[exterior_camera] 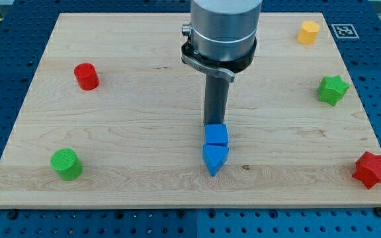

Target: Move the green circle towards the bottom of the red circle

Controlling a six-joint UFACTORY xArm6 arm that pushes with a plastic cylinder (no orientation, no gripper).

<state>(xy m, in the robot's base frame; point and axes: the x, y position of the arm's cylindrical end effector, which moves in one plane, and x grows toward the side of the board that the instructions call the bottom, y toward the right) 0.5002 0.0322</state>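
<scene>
The green circle [66,164] stands near the board's bottom left corner. The red circle [86,76] stands above it, at the view's upper left. My rod comes down from the arm at the top centre. My tip [215,123] is just behind a blue cube [216,135], its very end hidden by the cube. The tip is far to the right of both circles.
A blue pointed block [215,158] lies right below the blue cube, touching it. A yellow block [308,32] is at the top right, a green star [333,89] at the right, a red star [373,170] at the bottom right. The wooden board [144,112] ends at blue pegboard.
</scene>
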